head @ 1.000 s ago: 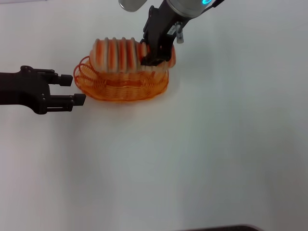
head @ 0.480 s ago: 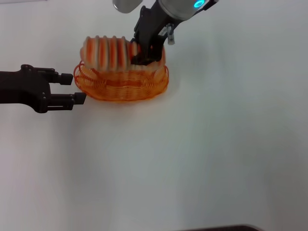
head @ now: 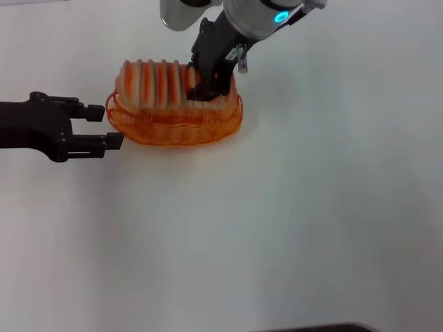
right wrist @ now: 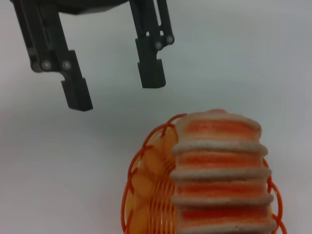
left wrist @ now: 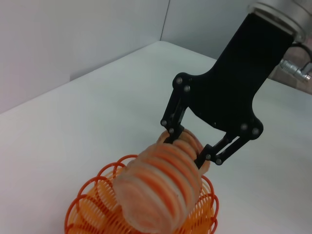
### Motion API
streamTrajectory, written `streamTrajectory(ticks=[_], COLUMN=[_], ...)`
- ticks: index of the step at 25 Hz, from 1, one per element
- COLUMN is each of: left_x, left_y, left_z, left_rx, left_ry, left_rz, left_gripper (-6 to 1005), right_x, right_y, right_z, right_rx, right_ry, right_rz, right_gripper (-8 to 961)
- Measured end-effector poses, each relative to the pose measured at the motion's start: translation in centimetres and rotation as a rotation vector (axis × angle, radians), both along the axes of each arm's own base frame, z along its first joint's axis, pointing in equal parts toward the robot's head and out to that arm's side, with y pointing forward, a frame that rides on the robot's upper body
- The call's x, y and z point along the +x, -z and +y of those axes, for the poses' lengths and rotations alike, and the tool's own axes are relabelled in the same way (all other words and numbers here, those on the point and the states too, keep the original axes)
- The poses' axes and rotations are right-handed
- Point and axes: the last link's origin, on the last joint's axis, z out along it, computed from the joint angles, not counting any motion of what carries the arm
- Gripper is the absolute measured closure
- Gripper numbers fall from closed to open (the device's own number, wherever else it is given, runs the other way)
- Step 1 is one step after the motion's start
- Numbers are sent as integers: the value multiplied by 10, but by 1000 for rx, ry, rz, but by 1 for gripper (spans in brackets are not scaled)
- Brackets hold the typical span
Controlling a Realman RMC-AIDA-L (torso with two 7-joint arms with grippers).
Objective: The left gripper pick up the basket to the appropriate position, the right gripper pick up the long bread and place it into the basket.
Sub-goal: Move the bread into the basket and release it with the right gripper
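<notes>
From my remote station, head view: the right gripper reaches down from the far side, its jaws clamped across one end of the long bread, which lies lengthwise over the basket, its near side behind the scalloped rim and its top ridges standing above it; whether the loaf rests on the woven bottom I cannot tell; the basket sits on the white table; the left gripper is at the basket's left end, just beside the rim, its jaws apart and holding nothing; left wrist view: the right gripper pinches the far end of the long bread, one finger on each side, above the basket; right wrist view: the left gripper appears beyond the end of the long bread, its two fingers spread and clear of the basket
</notes>
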Motion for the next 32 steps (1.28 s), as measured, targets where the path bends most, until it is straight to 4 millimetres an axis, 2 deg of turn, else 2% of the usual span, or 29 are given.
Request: streamTrajectory(ticks=[8,11,17,23,32], left_x=[0,0,0,1,-1], left_y=[0,0,1,1,0], left_z=[0,0,0,0,-1], left_rx=[-1,-1,-1,1,1], left_ry=[1,1,1,2,-2], left_rz=[5,6,4,1,-3], left_gripper=[357,357,358,358,357], right_x=[-3,-4,-5,-7,-8], right_y=[0,0,1,-6,-33], right_z=[3,4,3,8,22], right_rx=[19,23,20,58,165], right_ry=[-3,-5,-2,10,89], right_rz=[44,49,58,100,363], right_gripper=[555,358,118,105,114])
